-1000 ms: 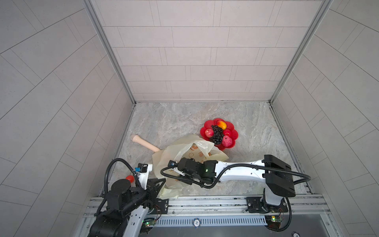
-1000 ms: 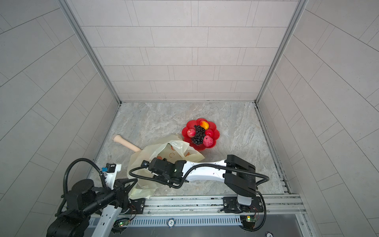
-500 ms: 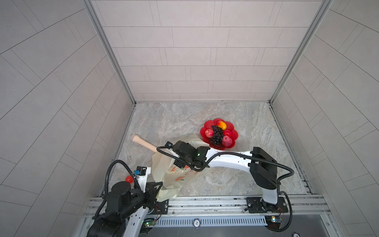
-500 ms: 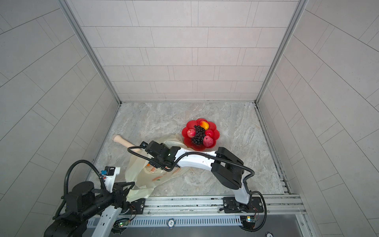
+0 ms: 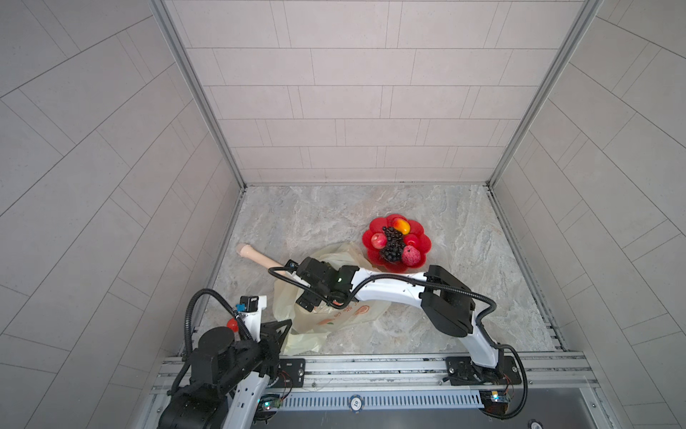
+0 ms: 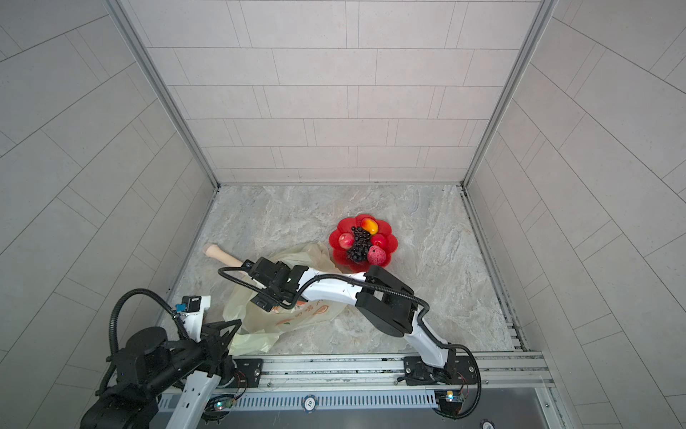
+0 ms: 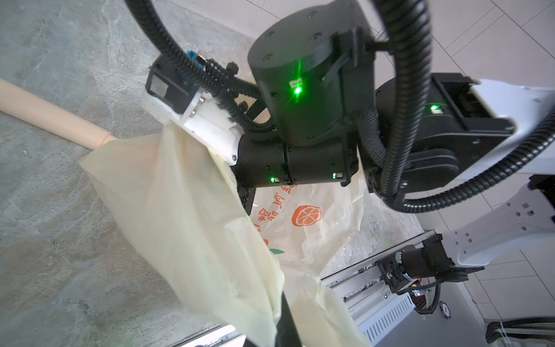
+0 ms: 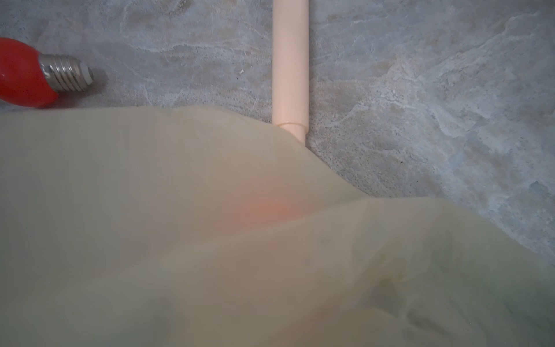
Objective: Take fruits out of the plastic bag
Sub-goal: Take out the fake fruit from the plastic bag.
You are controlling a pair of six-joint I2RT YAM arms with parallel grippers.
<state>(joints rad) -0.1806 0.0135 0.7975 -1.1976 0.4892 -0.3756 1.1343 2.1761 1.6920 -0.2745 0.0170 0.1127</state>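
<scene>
Crinkly, thin, translucent plastic bag

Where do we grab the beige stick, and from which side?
I'd pinch the bare shaft of the beige stick across its width, from straight above: it lies flat, one end tucked under the plastic bag, the knobbed end free.

My two arms: white shells, black joints, ribbed black hoses.

My right arm has smooth white links between boxy black joint housings, with a black corrugated cable running along it. Its round black motor cap carries small screws and a green light. A white bracket with silver screws bears a black camera block with a blue connector. My left arm is mostly black with white link shells and its own ribbed hose. My left gripper is a black open triangular frame.
</scene>
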